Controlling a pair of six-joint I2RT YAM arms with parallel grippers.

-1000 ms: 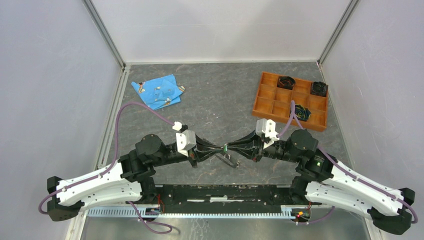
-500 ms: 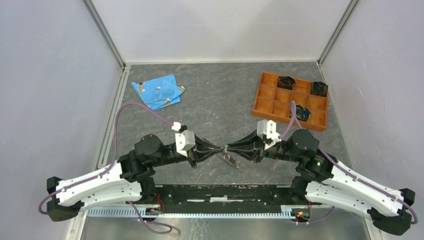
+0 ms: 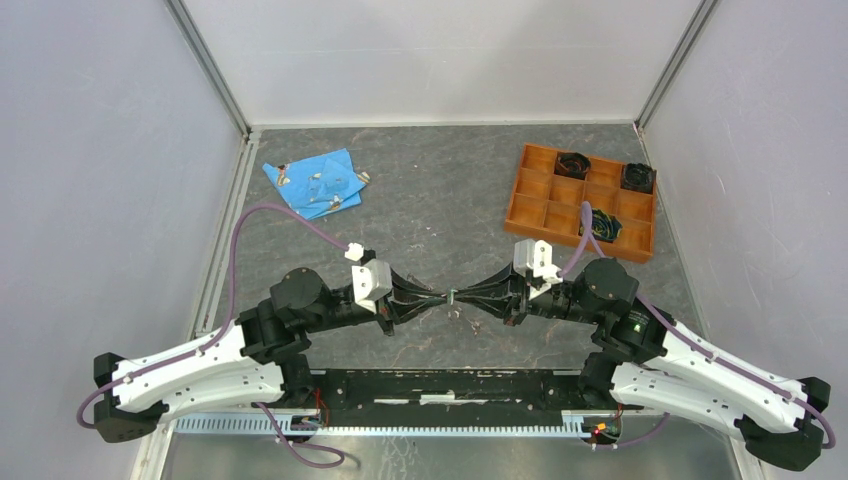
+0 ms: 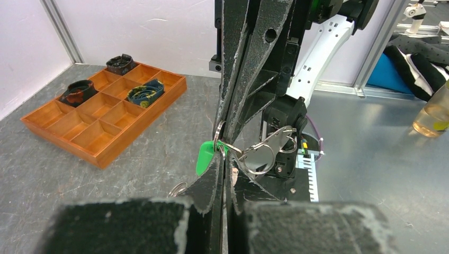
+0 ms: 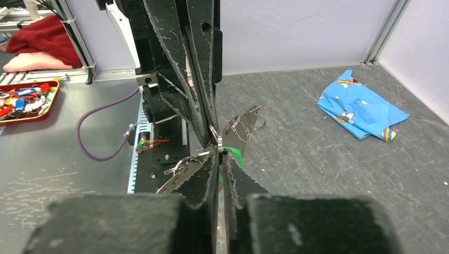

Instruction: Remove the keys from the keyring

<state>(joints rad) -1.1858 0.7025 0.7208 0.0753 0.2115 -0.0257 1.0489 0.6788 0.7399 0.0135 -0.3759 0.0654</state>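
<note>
My two grippers meet tip to tip above the middle of the table, the left gripper (image 3: 441,297) and the right gripper (image 3: 463,296) both shut. A thin silvery keyring (image 4: 219,132) stands edge-on between the pinched fingertips of both. A key with a bright green head (image 4: 206,157) hangs from it, beside the left gripper (image 4: 225,154). Silvery keys (image 4: 267,150) and small split rings dangle on the other side. In the right wrist view the right gripper (image 5: 219,152) pinches the same ring, with the green head (image 5: 234,156) behind its tips and silvery keys (image 5: 242,125) beside them.
An orange compartment tray (image 3: 524,207) with dark coiled items stands at the back right. A blue cloth (image 3: 315,183) with small cartoon figures printed on it lies at the back left. Grey walls enclose the table on three sides.
The right gripper's jaws have closed tighter at the meeting point. The bunch of keys that hung lower toward the near edge has drawn up closer to the fingertips.
</note>
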